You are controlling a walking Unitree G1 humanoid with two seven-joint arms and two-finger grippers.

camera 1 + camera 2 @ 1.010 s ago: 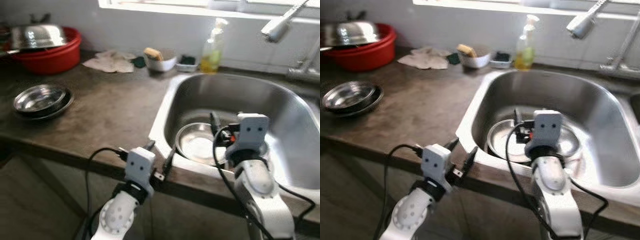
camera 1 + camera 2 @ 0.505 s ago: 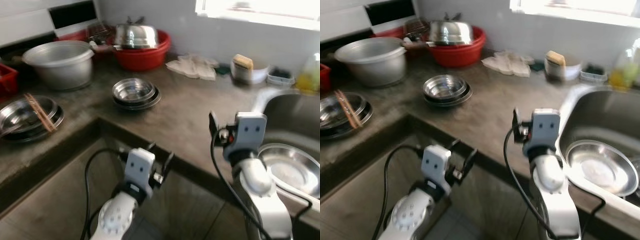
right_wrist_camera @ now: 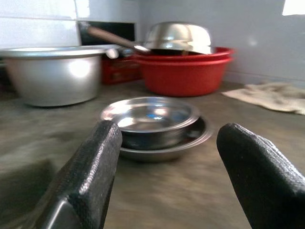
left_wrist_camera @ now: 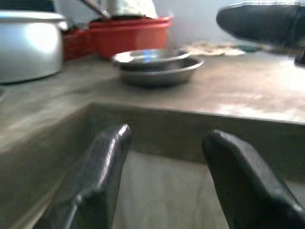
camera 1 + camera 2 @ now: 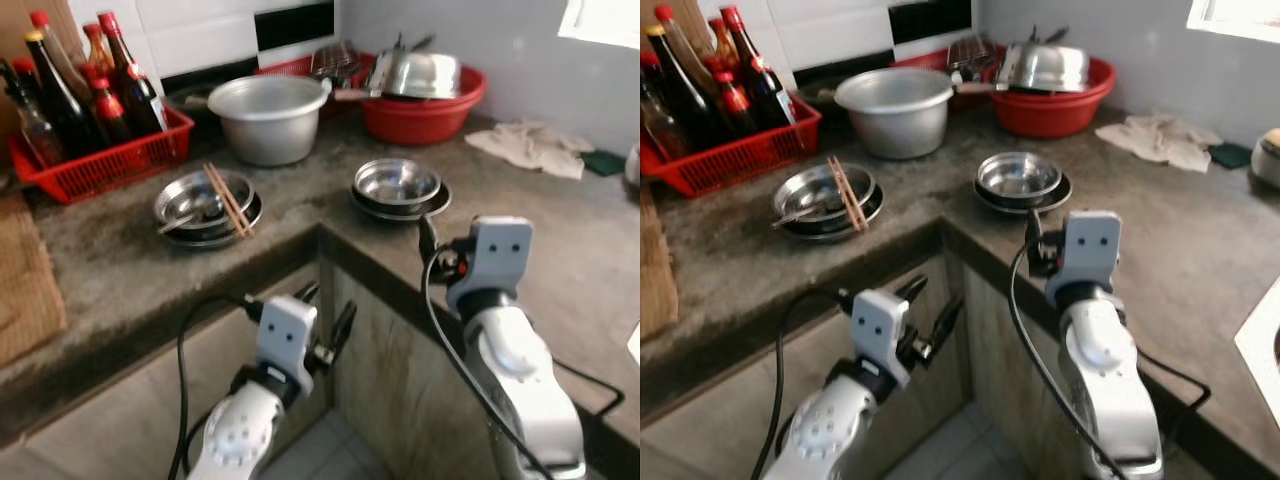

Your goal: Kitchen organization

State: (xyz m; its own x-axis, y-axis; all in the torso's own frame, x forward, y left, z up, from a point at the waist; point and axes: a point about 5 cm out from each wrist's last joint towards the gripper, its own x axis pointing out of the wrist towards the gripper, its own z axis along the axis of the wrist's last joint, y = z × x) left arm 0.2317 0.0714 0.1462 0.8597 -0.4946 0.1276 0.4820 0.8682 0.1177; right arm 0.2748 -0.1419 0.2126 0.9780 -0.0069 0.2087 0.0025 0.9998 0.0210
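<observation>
Far to the left of our left gripper (image 5: 322,318) stands a red basket (image 5: 100,160) with dark bottles (image 5: 60,85); ahead and left of it lie steel plates (image 5: 205,200) with chopsticks (image 5: 230,198) across them; further back we see a big grey pot (image 5: 268,115). The left gripper hangs low in front of the counter (image 5: 120,280), below its edge; its fingers are spread wide and hold nothing.

Our right gripper (image 3: 167,157) is above the counter corner; its fingers are also wide apart and empty; straight ahead of it, near but not touching, sits a stack of steel bowls (image 5: 397,187), which we judge to be the thing to tidy; behind the bowls is a red basin (image 5: 425,95) with a steel lid (image 5: 415,72); to the right of this gripper lies a cloth (image 5: 530,148).

We judge the risk to be this: the bowls are smooth and stacked, so a grip on the rim may slip, or lift only the upper bowl and knock the lower one; the left gripper could also strike the counter edge when it rises.

One second ago we looked at the sink with a plate in it; now the view has turned left to the corner; both grippers are still open.
</observation>
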